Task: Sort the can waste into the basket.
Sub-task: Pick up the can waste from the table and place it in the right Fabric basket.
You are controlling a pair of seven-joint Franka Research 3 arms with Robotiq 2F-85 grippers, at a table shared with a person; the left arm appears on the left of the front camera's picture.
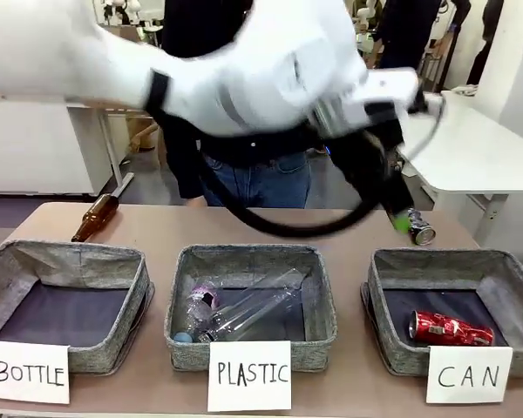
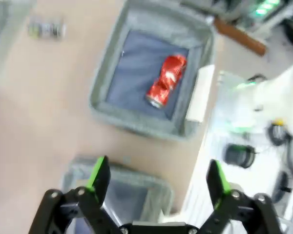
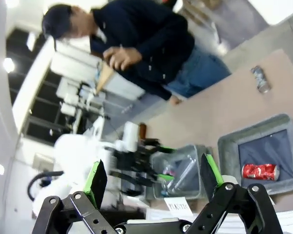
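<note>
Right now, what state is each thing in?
red can, lying dented inside the CAN basket.
dark can, lying on the table behind the CAN basket, not yet sorted.
clear plastic bottles, lying in the PLASTIC basket.
brown glass bottle, lying on the table.
left claw, open, holding nothing.
right claw, open, holding nothing.

Open from above into the CAN basket (image 1: 376,292): bare lining behind and left of the red can (image 1: 449,329). Crowded behind its rear rim: dark can (image 1: 421,232) on the surface (image 1: 157,228), left hand (image 1: 401,219) only seeming beside it, hanging well above the table. Barred across the middle by the left arm (image 1: 244,78) and its drooping black cable (image 1: 288,230), above the PLASTIC basket (image 1: 244,254). Bare surface leftward, up to the brown bottle (image 1: 96,216).
</note>
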